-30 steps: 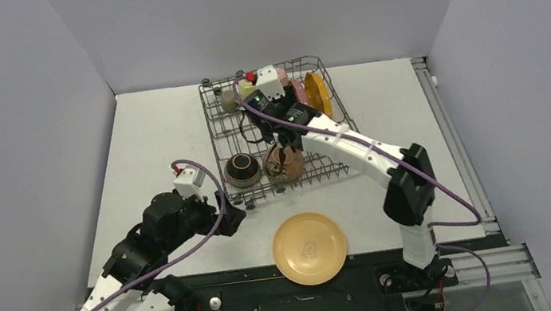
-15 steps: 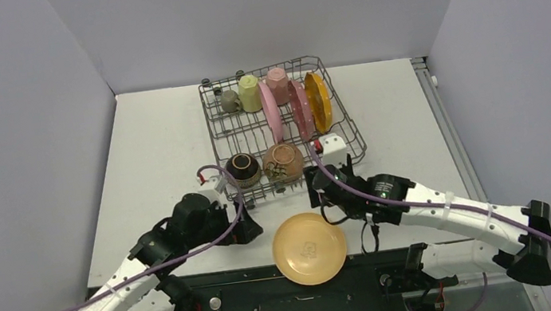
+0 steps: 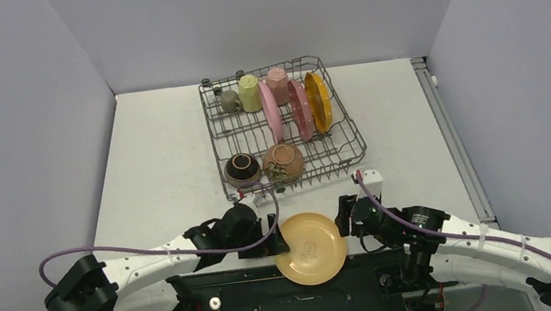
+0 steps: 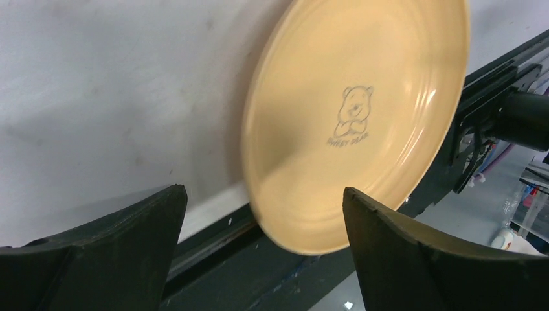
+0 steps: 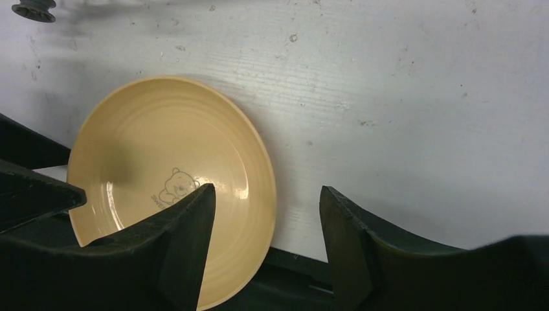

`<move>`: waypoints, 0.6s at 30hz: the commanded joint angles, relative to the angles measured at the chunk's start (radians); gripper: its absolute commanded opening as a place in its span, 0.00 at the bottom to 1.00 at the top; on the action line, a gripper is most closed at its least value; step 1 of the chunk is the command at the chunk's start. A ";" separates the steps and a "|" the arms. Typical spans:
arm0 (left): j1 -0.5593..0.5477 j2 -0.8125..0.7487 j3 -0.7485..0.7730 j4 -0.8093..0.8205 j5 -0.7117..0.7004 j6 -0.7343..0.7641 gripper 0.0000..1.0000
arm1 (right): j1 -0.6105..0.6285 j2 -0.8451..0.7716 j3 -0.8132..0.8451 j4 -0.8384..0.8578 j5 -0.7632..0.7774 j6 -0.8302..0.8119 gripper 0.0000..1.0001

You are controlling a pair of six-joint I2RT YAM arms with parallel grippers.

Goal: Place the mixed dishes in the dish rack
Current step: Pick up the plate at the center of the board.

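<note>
— Where's the yellow bear plate [image 3: 309, 247]?
— Flat at the near edge of the table [image 3: 160, 155], overhanging it, well apart from the dish rack [image 3: 354, 133].
— Grippers?
— My left gripper [image 4: 262, 194] gapes empty just left of it. My right gripper [image 5: 267, 189] is open and empty, just right.

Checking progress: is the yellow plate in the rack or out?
Out. The yellow plate lies flat at the table's near edge, apart from the rack.

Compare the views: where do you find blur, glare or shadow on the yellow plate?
Left wrist: the yellow plate has a smeared left rim, though its bear print reads clearly. Right wrist: a small glint beside the print, a soft shadow on the plate's left part. Top: evenly lit, no glare.
</note>
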 commanded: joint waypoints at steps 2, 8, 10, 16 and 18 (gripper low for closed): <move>-0.013 0.143 0.032 0.172 -0.003 -0.042 0.74 | 0.012 -0.044 -0.031 0.042 -0.026 0.055 0.55; -0.013 0.193 0.038 0.214 0.014 -0.043 0.22 | 0.011 -0.066 -0.058 0.040 -0.030 0.070 0.54; -0.012 0.183 0.033 0.228 0.022 -0.039 0.02 | 0.010 -0.074 -0.063 0.043 -0.040 0.077 0.54; -0.010 0.019 0.013 0.154 -0.008 -0.037 0.00 | 0.010 -0.124 -0.067 0.069 -0.121 0.091 0.54; -0.007 -0.049 0.012 0.109 -0.019 -0.033 0.00 | 0.010 -0.143 -0.061 0.069 -0.147 0.093 0.55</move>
